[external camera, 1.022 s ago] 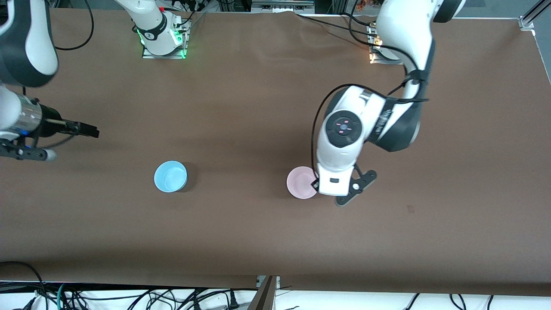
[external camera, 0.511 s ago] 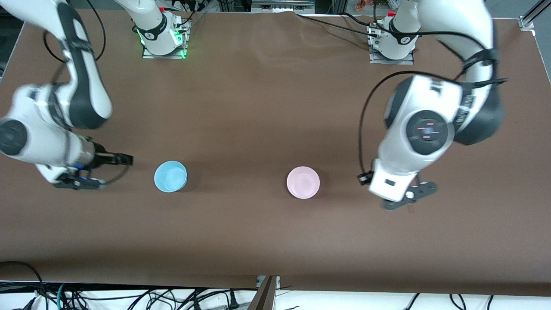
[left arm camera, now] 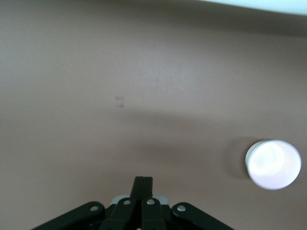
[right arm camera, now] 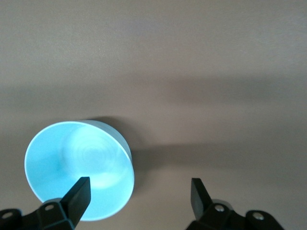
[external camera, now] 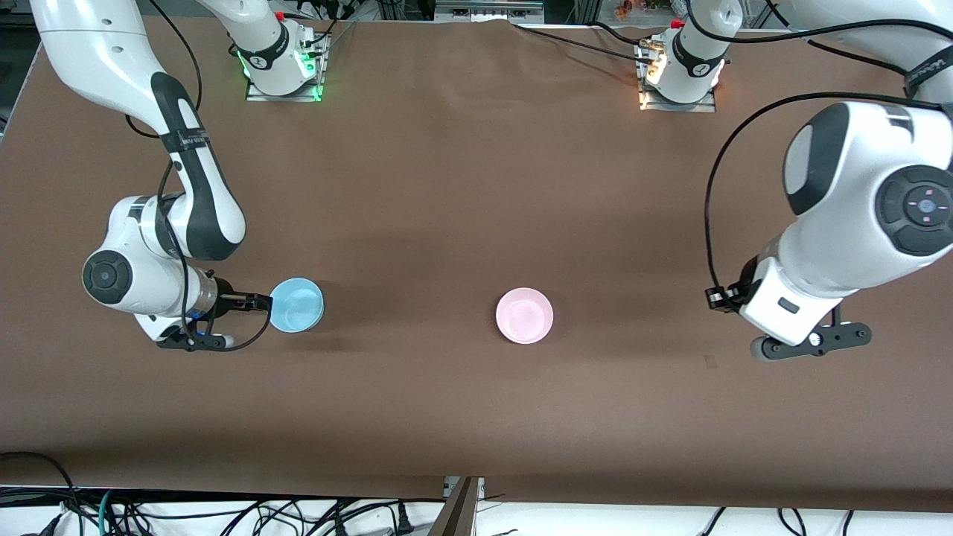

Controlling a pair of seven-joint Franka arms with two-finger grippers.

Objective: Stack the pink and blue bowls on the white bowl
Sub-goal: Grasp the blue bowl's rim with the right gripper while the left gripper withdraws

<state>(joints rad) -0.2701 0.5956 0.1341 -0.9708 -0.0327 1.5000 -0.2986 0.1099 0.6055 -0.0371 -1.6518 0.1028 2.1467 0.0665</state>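
The light blue bowl (external camera: 296, 304) stands on the table toward the right arm's end. My right gripper (external camera: 260, 301) is open at its rim. In the right wrist view one finger (right arm camera: 79, 191) is over the blue bowl's (right arm camera: 79, 167) inside and the other is outside its wall, with my right gripper (right arm camera: 139, 191) not closed on it. The pale pink bowl (external camera: 525, 316) stands near the table's middle and also shows in the left wrist view (left arm camera: 273, 164). My left gripper (external camera: 719, 298) is shut and empty (left arm camera: 143, 184), over bare table toward the left arm's end. No separate white bowl shows.
The brown table (external camera: 461, 186) has a small dark mark (external camera: 709, 362) near my left gripper. The two arm bases (external camera: 283, 59) stand along the edge farthest from the front camera. Cables lie below the table's near edge.
My left arm has drawn away from the pink bowl toward its own end of the table. My right arm has swung in and brought its open gripper to the blue bowl's rim.
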